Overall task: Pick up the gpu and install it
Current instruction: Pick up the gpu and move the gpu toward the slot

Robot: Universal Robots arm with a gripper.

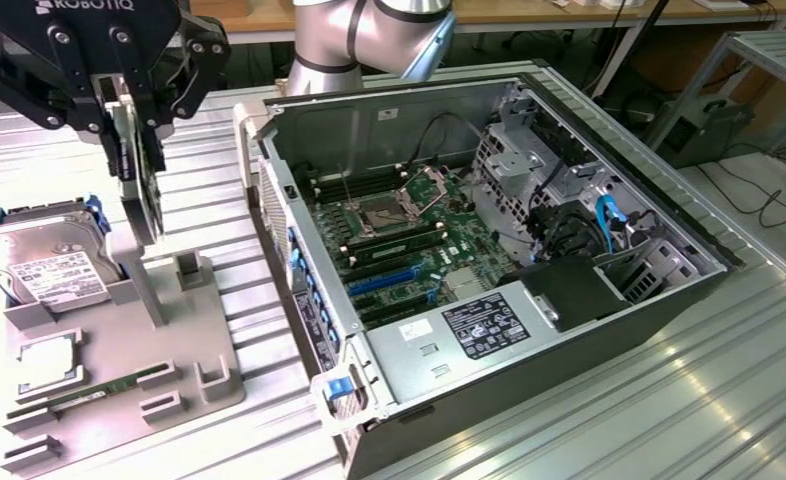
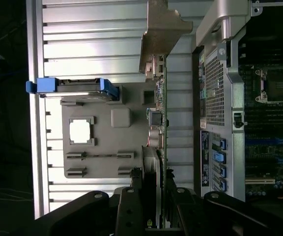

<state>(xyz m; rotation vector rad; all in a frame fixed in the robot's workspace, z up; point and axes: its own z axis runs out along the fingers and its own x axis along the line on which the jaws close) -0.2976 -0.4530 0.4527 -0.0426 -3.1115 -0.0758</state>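
The gpu (image 1: 140,195), a thin card, hangs upright and edge-on, clamped in the gripper (image 1: 136,122) above the grey holder (image 1: 166,350); its silver bracket (image 2: 160,29) sits at the free end.

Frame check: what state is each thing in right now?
gripper: shut on the graphics card.
graphics card: held on edge above the grey holder, not installed.
computer case: lying on its side, open, board exposed.
hard drive: resting in the holder.
memory stick: lying in its holder slot.
processor chip: seated in the holder.

Strong light glares white off the ribbed metal table (image 1: 713,400), while the open computer case (image 1: 353,125) interior lies in shadow
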